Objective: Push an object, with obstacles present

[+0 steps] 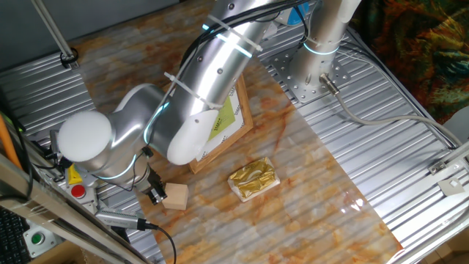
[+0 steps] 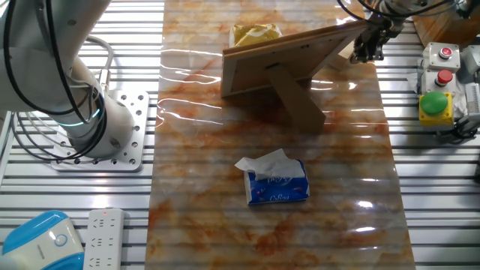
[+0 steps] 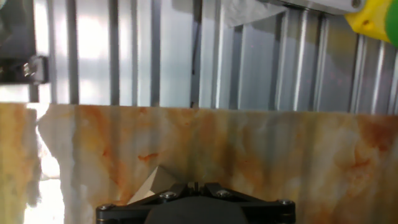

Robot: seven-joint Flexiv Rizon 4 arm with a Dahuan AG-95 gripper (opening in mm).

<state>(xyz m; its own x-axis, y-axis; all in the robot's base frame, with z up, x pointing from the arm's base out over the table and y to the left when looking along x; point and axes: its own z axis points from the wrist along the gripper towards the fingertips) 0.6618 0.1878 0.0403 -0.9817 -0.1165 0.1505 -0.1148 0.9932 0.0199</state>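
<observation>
Wooden block (image 1: 176, 196) just beside gripper (image 1: 154, 193); jaw opening cannot be told.

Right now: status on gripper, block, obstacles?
Gripper low, against wooden block; jaw state unclear. Picture frame and gold packet stand beyond the block.

Worktop (image 1: 330, 183): picture frame (image 1: 238, 121) stands propped near the middle. Foil packet (image 1: 253, 179) lies just in front of its face, apart from it. Wooden block (image 1: 176, 196) sits near the worktop edge, beside the frame's corner, the hand (image 1: 155, 192) against it. Tissue pack (image 2: 277, 182) lies behind the frame.
</observation>
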